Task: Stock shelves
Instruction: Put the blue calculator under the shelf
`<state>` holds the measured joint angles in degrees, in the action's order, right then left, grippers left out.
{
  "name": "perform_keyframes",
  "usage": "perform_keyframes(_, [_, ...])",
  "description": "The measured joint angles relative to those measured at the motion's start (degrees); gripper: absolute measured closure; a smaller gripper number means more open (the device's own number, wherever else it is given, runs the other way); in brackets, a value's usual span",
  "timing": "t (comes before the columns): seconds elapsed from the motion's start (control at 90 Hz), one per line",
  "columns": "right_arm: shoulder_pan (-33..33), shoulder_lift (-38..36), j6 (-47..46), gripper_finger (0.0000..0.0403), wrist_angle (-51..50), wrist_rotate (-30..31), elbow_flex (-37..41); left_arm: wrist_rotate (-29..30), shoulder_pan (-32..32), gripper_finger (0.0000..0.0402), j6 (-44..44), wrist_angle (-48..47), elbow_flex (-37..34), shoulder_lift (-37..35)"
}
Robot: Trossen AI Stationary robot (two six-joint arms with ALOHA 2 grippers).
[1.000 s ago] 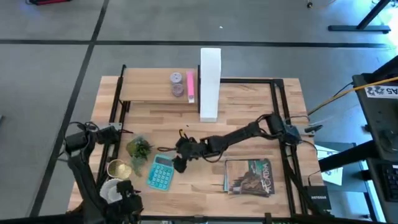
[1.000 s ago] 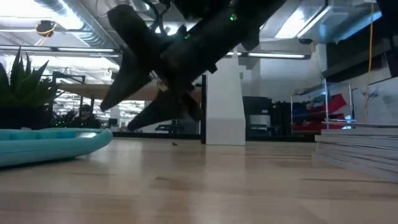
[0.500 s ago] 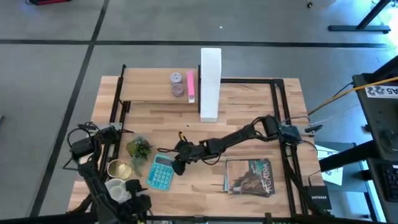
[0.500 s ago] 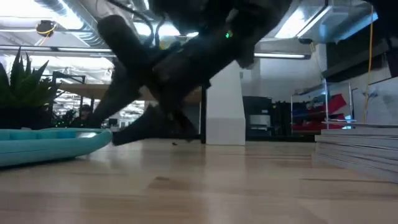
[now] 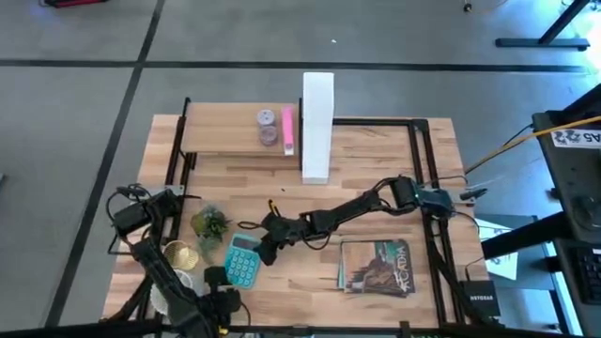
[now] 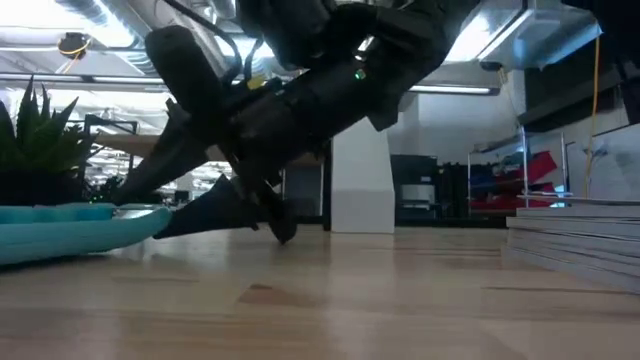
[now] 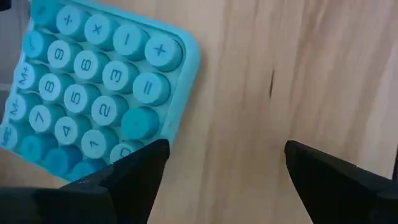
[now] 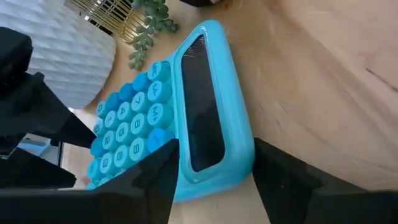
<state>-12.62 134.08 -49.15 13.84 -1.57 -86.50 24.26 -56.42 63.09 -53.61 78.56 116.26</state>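
Two pincers were down at the teal calculator (image 5: 243,260). My right pincer (image 5: 264,252) had its fingers spread, one on either side of the calculator's display end, not closed on it. In my right wrist view the display sat between my two dark fingers (image 8: 283,171), with the round keys running away from me. Just past the calculator from that pincer stood a small green plant (image 5: 210,223), a gold wire cup (image 5: 176,253) and a white ribbed bowl (image 8: 59,56).

My left pincer (image 5: 218,279) hung over the calculator's other end with its fingers apart, the keys showing by and beyond the left one and bare counter (image 7: 273,87) between them.

Behind my right pincer, toward my own base, a stack of magazines (image 5: 376,267) lay flat on the counter.

Well apart from both pincers, across the counter, sat the raised wooden shelf (image 5: 225,138). On it were a pink upright object (image 5: 287,130) and a small purplish round container (image 5: 268,126); I could not tell what it held. The tall white file box (image 5: 316,127) stood upright just beside the shelf.
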Motion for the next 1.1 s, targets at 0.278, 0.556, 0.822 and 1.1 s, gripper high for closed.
perform_keyframes(0.278, [0.1, 0.7, 2.8, 0.0237, 2.8, -0.4, 0.1, -0.5, 2.1, 0.0089, -4.7, -0.1, -0.1, 0.1])
perform_keyframes(0.556, [0.1, 0.7, 4.7, 0.0306, 2.5, 0.2, 0.2, 2.8, 2.4, 0.0089, -4.8, -0.7, -0.4, 0.4])
perform_keyframes(0.822, [0.2, -1.3, 6.7, 0.0341, 2.0, 2.6, 0.1, 3.7, 2.4, 0.0089, -3.7, -1.0, 0.2, 0.4])
perform_keyframes(1.1, [0.4, -11.2, 14.5, 0.0359, -13.8, 9.0, 0.1, 9.0, 2.4, 0.0088, -0.5, -3.3, 0.9, 0.5])
